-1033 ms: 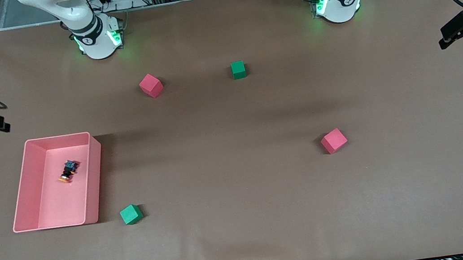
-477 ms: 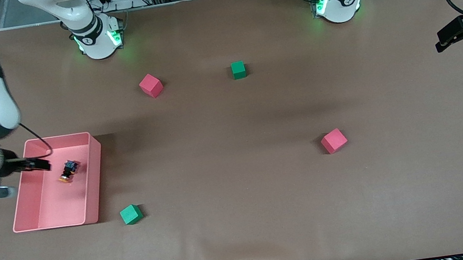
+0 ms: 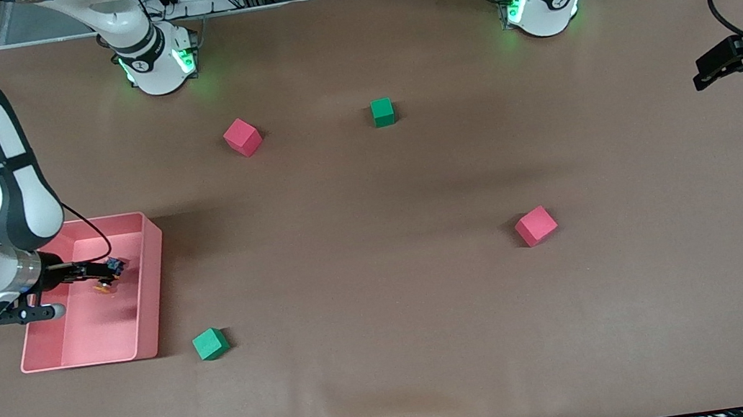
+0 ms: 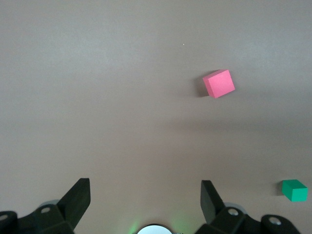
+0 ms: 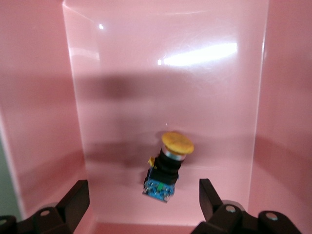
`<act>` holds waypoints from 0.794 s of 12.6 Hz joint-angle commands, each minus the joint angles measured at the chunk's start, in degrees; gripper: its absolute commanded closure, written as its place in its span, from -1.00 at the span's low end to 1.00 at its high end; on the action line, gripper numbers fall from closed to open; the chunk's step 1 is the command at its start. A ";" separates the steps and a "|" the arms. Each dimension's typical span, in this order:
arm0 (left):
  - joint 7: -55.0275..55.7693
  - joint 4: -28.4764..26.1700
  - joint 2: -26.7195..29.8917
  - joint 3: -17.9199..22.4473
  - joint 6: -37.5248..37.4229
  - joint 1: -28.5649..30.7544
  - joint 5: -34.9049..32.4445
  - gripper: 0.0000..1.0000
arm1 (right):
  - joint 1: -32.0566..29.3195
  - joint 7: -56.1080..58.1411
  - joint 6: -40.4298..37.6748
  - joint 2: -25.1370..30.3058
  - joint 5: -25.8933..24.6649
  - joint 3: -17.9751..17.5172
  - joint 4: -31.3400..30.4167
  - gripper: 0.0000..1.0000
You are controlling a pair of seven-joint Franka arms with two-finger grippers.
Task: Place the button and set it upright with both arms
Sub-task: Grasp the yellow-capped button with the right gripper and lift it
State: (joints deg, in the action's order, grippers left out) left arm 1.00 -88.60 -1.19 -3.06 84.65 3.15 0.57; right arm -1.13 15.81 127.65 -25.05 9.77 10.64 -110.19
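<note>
The button (image 5: 168, 165) lies on its side on the floor of a pink bin (image 3: 153, 283), with an orange cap, a black body and a bluish end. In the front view only its bluish end (image 3: 112, 264) and a bit of orange show past the fingers. My right gripper (image 3: 95, 272) is still above the button, and in its wrist view the right gripper (image 5: 144, 204) is open, its jaws standing wide to either side of the bluish end. My left gripper (image 3: 729, 60) is open and empty, up over the left arm's end of the table, where the left arm waits; its wrist view (image 4: 145, 195) shows bare mat between the jaws.
A pink cube (image 3: 535, 225) and a green cube (image 3: 383, 111) lie mid-table; both also show in the left wrist view, the pink cube (image 4: 219, 83) and the green cube (image 4: 294, 190). Another pink cube (image 3: 242, 137) and another green cube (image 3: 210, 344) lie near the bin.
The right arm has swung in from the table's edge and brought its open gripper down over the pink bin, above the button. The left gripper has sunk slightly.
</note>
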 commanded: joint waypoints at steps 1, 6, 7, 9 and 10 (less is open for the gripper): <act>-1.36 0.09 -0.48 -0.37 1.21 0.45 -0.48 -1.00 | -0.62 3.96 3.74 -2.62 1.39 -0.18 -0.20 -1.00; -1.36 -0.96 -1.18 -0.37 2.09 0.37 -0.48 -1.00 | -0.54 3.97 7.35 -6.67 2.36 -0.27 -0.29 -1.00; -1.36 -0.96 -1.18 -0.37 2.09 0.45 -0.48 -1.00 | -0.71 3.97 7.52 -6.94 2.45 -0.27 -0.29 -0.88; -1.36 -1.48 -0.83 -0.37 2.01 0.54 -0.48 -1.00 | -0.71 4.05 8.84 -8.34 2.62 -0.27 -0.29 -0.28; -1.36 -1.49 -0.83 -0.37 2.01 0.54 -0.48 -1.00 | -0.71 4.40 8.76 -8.34 2.63 -0.27 -0.20 0.20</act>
State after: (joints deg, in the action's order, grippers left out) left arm 1.00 -89.13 -2.90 -3.07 86.08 3.15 0.57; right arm -1.16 17.02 134.00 -32.85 10.64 10.64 -110.20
